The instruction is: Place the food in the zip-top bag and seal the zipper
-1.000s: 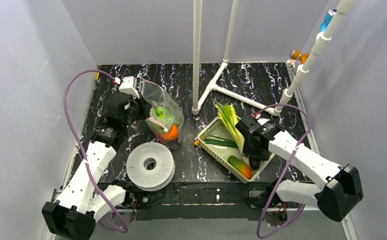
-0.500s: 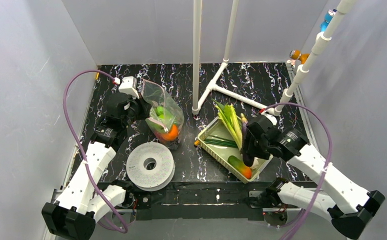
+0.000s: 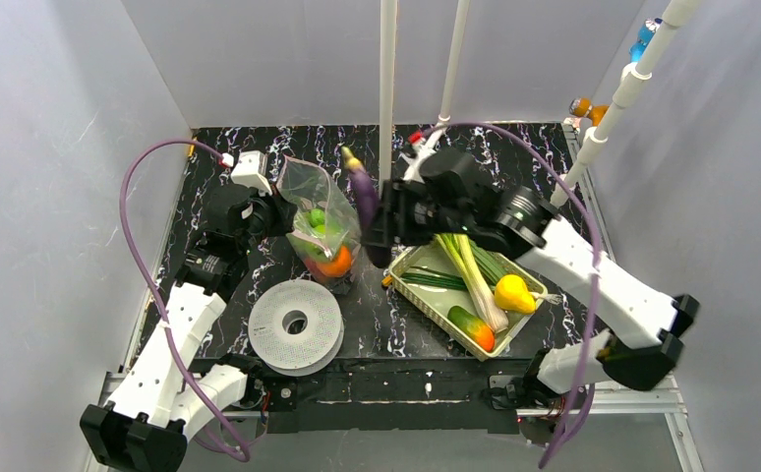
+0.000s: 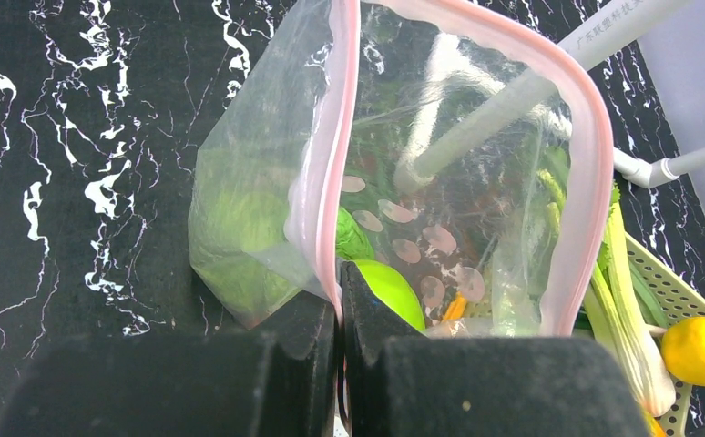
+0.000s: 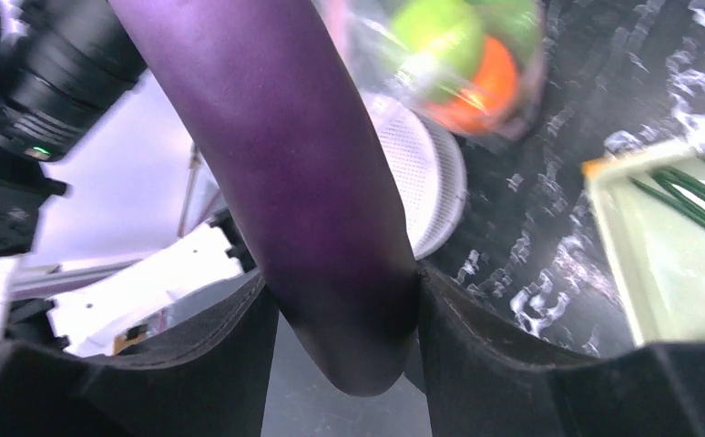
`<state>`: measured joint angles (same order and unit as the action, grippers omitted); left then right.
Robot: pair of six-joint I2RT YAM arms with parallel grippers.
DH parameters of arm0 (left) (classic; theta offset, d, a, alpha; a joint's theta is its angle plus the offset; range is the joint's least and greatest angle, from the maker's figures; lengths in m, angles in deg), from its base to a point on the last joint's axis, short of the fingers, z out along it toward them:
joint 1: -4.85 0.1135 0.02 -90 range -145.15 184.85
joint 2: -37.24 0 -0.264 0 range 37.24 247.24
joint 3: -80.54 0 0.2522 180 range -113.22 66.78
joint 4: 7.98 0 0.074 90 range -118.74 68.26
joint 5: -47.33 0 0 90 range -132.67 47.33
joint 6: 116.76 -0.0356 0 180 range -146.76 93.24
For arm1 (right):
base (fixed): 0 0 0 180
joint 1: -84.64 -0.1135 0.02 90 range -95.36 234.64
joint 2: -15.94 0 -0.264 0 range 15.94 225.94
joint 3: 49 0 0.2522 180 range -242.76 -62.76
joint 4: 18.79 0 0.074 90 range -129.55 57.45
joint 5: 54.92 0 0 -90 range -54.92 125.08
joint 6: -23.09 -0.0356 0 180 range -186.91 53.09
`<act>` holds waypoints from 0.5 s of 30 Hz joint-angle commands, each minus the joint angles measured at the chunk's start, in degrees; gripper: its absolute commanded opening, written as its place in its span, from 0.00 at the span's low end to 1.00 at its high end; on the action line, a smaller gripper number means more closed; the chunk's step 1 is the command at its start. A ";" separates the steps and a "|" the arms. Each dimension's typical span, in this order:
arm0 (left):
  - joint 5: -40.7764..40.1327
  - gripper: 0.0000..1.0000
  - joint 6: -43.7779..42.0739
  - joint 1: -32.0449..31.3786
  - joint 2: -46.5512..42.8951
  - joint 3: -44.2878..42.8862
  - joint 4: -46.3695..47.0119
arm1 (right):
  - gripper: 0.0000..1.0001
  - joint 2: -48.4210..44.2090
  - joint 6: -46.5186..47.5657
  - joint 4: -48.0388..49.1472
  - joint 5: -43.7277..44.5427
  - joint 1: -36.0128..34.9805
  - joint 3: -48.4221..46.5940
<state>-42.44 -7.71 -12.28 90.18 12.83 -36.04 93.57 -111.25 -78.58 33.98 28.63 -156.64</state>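
Note:
The clear zip-top bag point(image 3: 322, 221) stands left of centre, mouth open, with a green apple point(image 3: 314, 217), an orange point(image 3: 335, 263) and cabbage point(image 4: 240, 228) inside. My left gripper point(image 3: 280, 211) is shut on the bag's pink zipper strip point(image 4: 323, 182) and holds it up. My right gripper point(image 3: 381, 221) is shut on the purple eggplant point(image 3: 364, 192), held in the air just right of the bag's mouth. The eggplant fills the right wrist view point(image 5: 303, 173). Leeks point(image 3: 470, 270), a yellow pear point(image 3: 512, 292) and a green-and-orange papaya lie in the tray.
The pale green tray point(image 3: 418, 264) sits right of centre. A white spool point(image 3: 295, 325) lies near the front, below the bag. A white pipe frame point(image 3: 388, 108) stands upright behind the bag and eggplant, with a pipe point(image 3: 475, 193) along the table.
My right gripper has lifted the eggplant out of the tray and swung it up and left to the bag's mouth. The pear in the tray is now uncovered. The left arm holds still.

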 commanded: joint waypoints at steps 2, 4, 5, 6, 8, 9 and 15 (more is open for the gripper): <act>-0.43 0.00 -1.00 -0.36 -2.54 0.09 1.21 | 0.01 9.23 2.92 7.26 -7.43 -0.84 -13.24; -0.67 0.00 -1.17 -0.43 -2.85 0.14 1.28 | 0.01 12.81 3.05 8.26 -6.75 -0.86 -18.07; -0.78 0.00 -1.25 -0.49 -2.99 0.16 1.29 | 0.01 14.49 3.00 8.68 -6.61 -0.89 -19.99; -0.86 0.00 -1.33 -0.56 -3.15 0.19 1.32 | 0.01 16.04 2.88 9.43 -6.71 -0.93 -21.69; -1.00 0.00 -1.37 -0.72 -3.39 0.27 1.37 | 0.01 19.02 1.73 11.23 -6.63 -1.05 -24.24; -1.00 0.00 -1.34 -0.74 -3.47 0.29 1.43 | 0.01 20.15 1.29 12.39 -6.12 -1.13 -24.76; -0.84 0.00 -1.29 -1.03 -3.83 0.39 1.58 | 0.01 23.48 -0.32 18.30 3.11 -1.42 -21.80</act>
<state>-42.48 -8.20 -12.92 88.15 13.09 -36.54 115.79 -110.79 -67.33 31.16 27.53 -179.12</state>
